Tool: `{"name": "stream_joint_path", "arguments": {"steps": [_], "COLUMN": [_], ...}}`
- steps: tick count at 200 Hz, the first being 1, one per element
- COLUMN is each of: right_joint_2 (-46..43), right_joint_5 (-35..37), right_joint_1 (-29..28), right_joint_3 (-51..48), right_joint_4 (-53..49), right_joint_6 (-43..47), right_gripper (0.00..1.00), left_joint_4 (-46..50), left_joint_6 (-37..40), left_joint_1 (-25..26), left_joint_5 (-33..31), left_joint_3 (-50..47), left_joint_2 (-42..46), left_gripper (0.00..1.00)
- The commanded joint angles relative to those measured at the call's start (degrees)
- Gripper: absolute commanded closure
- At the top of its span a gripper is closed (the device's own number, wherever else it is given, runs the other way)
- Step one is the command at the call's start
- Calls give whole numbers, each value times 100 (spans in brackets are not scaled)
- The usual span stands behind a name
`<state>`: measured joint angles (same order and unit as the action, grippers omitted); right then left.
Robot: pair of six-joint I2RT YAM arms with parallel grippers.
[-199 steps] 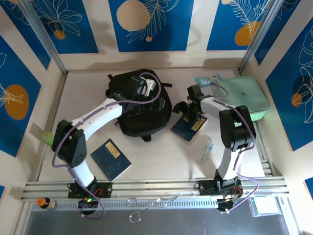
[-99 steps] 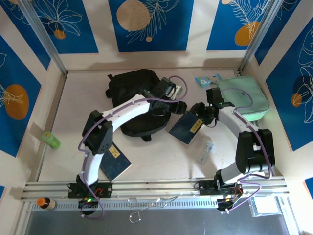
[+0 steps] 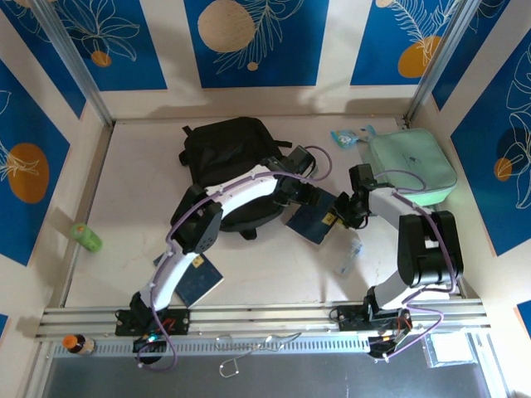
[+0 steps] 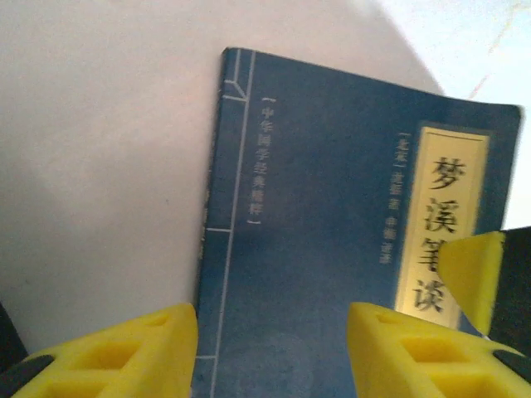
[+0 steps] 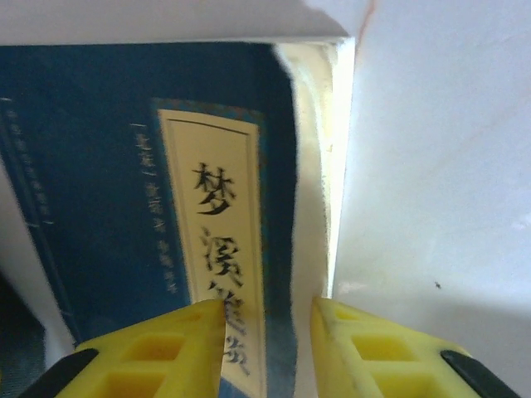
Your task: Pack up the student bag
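**Top view.** Within the last second the left end effector (image 3: 305, 196) has swung off the bag (image 3: 224, 153) to the blue book (image 3: 314, 224). The right end effector (image 3: 344, 214) meets the book from the opposite side, and both have narrowed their jaws. The bag lies on the tabletop (image 3: 133, 191) at the back left, just beside the book, and the book is not yet in it. The change suggests a two-armed lift or hand-over toward the bag.

**Left wrist view.** The jaws are half spread astride the book's spine edge and grip nothing. A fingertip (image 4: 474, 267) of the other arm shows at the far edge.

**Right wrist view.** Unlike the top view, this one shows the jaws set close about the raised page edge, seemingly pinching it.
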<state>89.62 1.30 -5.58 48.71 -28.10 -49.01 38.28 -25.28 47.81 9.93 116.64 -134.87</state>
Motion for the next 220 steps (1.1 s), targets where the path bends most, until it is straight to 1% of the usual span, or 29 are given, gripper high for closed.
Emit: {"name": "stream_joint_path", "arguments": {"steps": [1,19,68,99,109,139,151,192,220], "right_joint_2": [85,191,334,254,153,-193,-200,-11,139], "right_joint_5": [-75,-112,-253,-229,-163,132,234,311,55], "right_joint_1": [31,64,108,128,115,47,10,-92,-83], "right_joint_3": [-9,-11,27,29,39,77,112,130,98], "right_joint_4": [-95,-87,-46,-74,-120,-318,-412,-592,-478], "right_joint_6": [8,32,104,140,168,277,303,240,190], "right_gripper": [68,69,70,69,68,57,56,57,65], "left_joint_4": [373,449,547,605,633,757,790,830,785], "left_joint_6": [-86,-150,-254,-300,-310,-311,-302,-294,-313], "left_joint_1": [18,18,31,27,31,32,35,31,31], "left_joint_5": [-264,-194,-358,-201,-176,-244,-263,-256,-41], "left_joint_3": [286,380,487,540,543,532,532,526,529], "left_joint_2": [-181,-321,-547,-674,-711,-807,-828,-874,-892], "left_gripper": [50,50,49,49,50,56,58,63,66]}}
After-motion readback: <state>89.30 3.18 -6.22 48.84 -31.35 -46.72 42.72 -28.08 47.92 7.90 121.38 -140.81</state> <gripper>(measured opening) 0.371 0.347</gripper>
